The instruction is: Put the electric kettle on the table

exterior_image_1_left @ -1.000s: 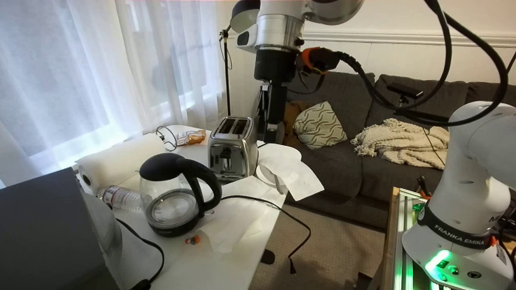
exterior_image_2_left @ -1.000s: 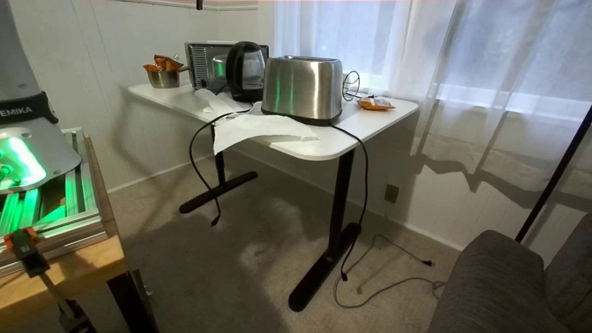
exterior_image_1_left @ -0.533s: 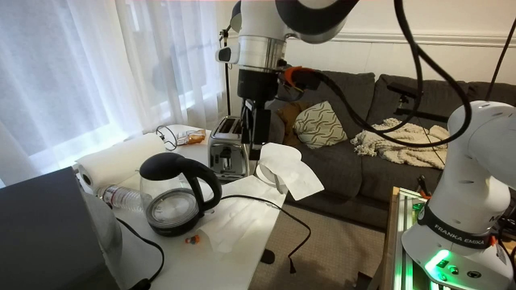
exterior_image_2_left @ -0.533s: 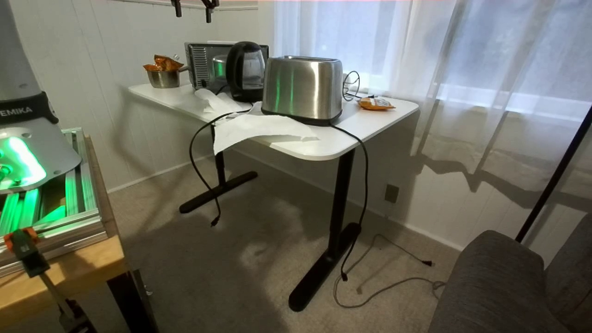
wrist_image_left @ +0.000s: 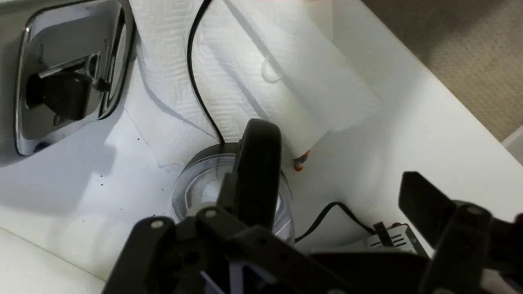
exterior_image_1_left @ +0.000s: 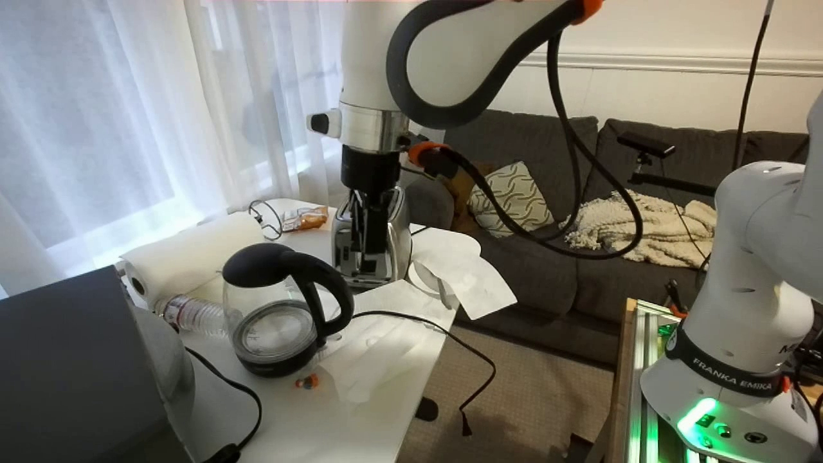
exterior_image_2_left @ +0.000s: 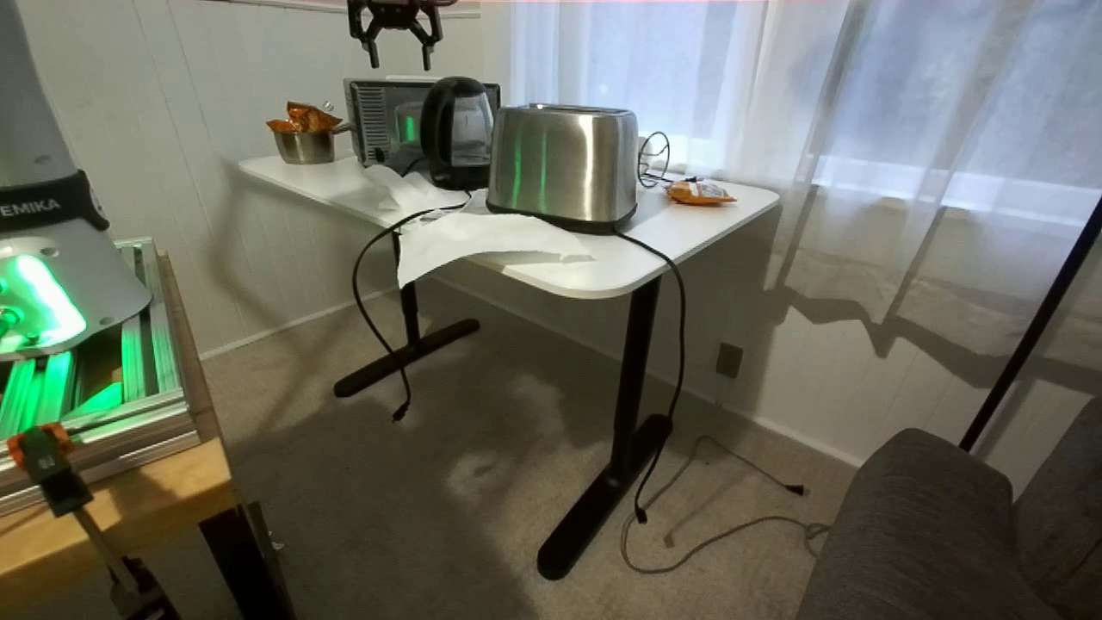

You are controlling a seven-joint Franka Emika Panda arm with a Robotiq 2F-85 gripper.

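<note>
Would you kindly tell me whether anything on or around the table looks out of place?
Yes: a loose paper sheet droops partly off the table, as if slipping; a plug hangs unconnected; dark specks, like spilled crumbs, lie near the toaster.

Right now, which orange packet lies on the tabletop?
The packet between the two-slot toaster and sheer curtain; the other orange packaging sits in a metal pot.

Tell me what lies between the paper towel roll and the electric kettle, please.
In an exterior view, a clear plastic bottle lies on its side between the paper towel roll and the electric kettle.
</note>
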